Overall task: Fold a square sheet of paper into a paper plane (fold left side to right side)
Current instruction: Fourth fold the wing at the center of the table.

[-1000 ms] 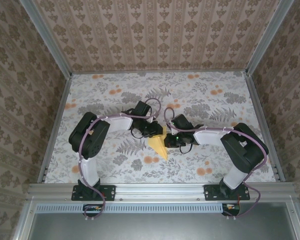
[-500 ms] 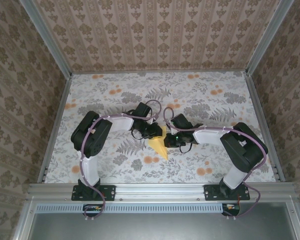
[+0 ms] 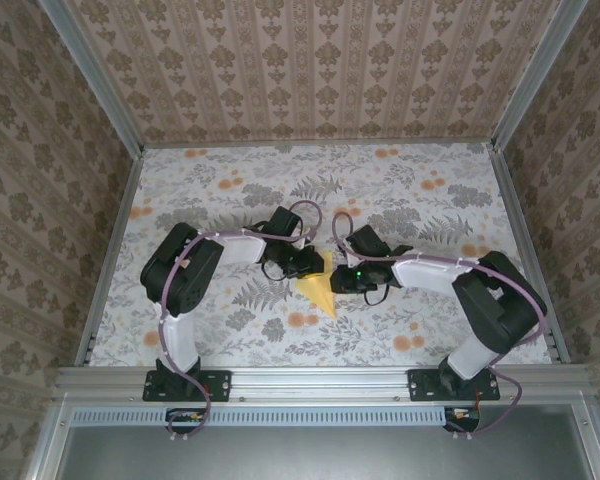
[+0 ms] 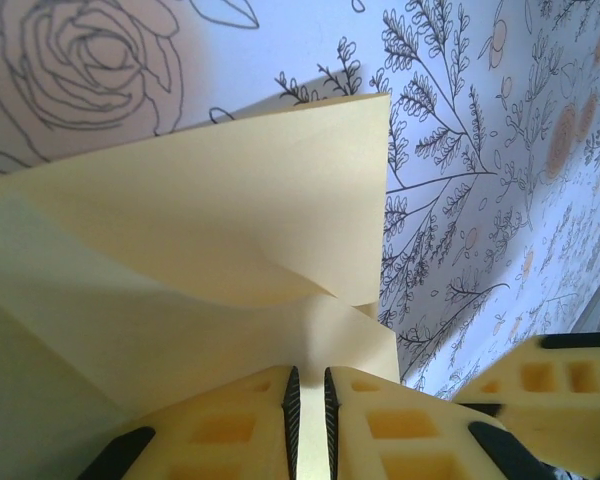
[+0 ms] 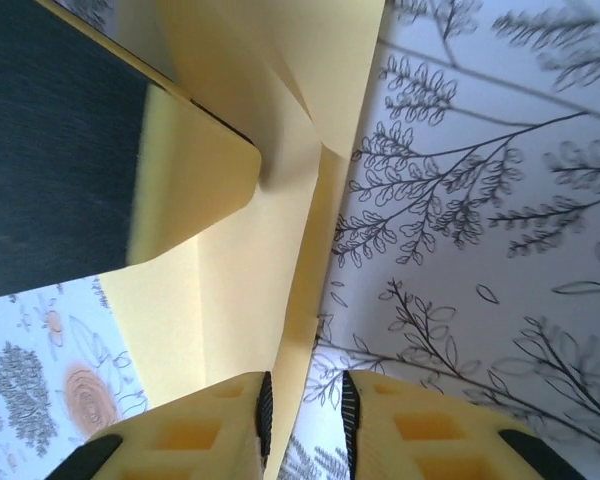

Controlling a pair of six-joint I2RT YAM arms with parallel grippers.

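One paper plane [image 3: 320, 290]: left end effector [image 4: 308, 400] slightly open on it, right end effector [image 5: 306, 395] parted around its fold.

Yellow-orange paper plane [image 3: 320, 292]; white tablecloth [image 3: 230, 190], grey ferns, orange flowers.

The right end effector [image 5: 305, 400] straddles the folded edge of the paper plane [image 5: 230, 290], jaws slightly apart, above the leaf-printed surface [image 5: 480, 250].

A lab test booth: aluminium-framed walls [image 3: 320, 70] (damask wallpaper print) around a floral-printed table [image 3: 400, 200]
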